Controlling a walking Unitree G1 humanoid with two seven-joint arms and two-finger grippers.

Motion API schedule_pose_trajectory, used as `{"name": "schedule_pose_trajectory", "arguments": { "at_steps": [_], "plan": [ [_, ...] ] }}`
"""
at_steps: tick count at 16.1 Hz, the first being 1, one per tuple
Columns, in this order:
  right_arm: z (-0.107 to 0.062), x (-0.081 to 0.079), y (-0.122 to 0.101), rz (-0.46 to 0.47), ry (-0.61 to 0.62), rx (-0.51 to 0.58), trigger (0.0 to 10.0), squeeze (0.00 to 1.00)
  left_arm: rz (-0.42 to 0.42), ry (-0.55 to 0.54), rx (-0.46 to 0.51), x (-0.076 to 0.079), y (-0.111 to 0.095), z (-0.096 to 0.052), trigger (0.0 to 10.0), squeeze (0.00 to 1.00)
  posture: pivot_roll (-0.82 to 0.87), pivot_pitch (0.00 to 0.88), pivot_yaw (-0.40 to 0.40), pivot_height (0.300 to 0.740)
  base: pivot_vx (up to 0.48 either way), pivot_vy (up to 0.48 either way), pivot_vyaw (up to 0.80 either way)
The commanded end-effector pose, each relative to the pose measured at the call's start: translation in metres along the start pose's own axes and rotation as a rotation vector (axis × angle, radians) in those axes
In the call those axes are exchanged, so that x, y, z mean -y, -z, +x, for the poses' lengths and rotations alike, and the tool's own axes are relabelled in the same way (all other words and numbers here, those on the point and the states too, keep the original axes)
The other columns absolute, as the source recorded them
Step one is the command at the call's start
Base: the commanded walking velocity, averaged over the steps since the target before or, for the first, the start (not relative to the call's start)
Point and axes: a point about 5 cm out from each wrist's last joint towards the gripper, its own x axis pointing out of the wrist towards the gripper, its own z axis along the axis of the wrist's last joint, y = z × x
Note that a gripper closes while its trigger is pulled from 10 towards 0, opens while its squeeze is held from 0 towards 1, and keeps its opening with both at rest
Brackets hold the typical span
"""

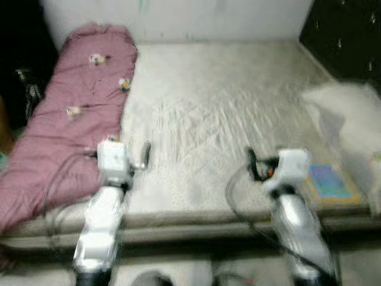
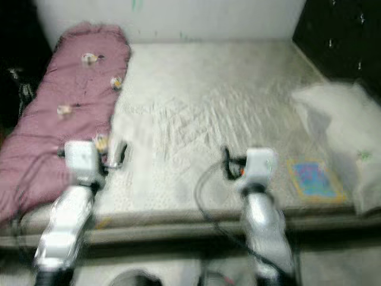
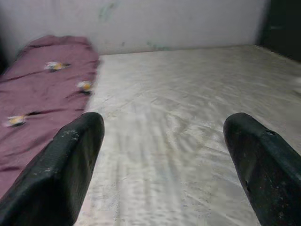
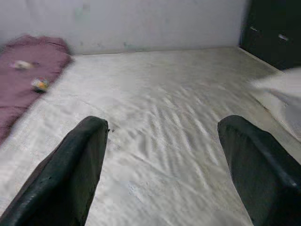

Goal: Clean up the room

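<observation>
- 2 silver arms w/ white wrist blocks, black cables looping beside each.
- left gripper (image 3: 162, 160) & right gripper (image 4: 162, 160): thick black fingers, rounded tips, matte.

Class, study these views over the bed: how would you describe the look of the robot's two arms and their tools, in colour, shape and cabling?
Both are silver, tube-like arms ending in a boxy white wrist block, with thin black cables looping alongside. The right arm's wrist has a small orange-red spot. Each tool, the left tool and the right tool, has two long, broad black fingers with rounded tips and a matt surface.
</observation>
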Motion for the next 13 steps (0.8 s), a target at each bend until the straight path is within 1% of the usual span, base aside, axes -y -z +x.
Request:
{"name": "schedule_pose_trajectory", "arguments": {
  "at_steps": [1, 2, 13],
  "plan": [
    [0.0022, -0.0026, -0.0061, 0.006, -0.002, 0.025, 10.0, 0.00, 0.023, -0.016, 0.013, -0.0072, -0.0045, 0.0011, 10.0, 0.00, -0.03, 0.023, 0.009, 0.740, 0.000, 0.480, -0.80],
    [0.0021, -0.0028, -0.0061, 0.004, -0.002, 0.026, 10.0, 0.00, 0.023, -0.014, 0.013, -0.0072, -0.0043, 0.0011, 10.0, 0.00, -0.03, 0.023, 0.009, 0.740, 0.000, 0.480, -0.46],
    [0.0009, -0.0020, -0.0049, 0.000, -0.006, 0.020, 10.0, 0.00, 0.030, -0.022, 0.015, -0.0077, -0.0043, 0.0008, 10.0, 0.00, -0.03, 0.024, 0.010, 0.740, 0.000, 0.480, 0.00]
  ]
}}
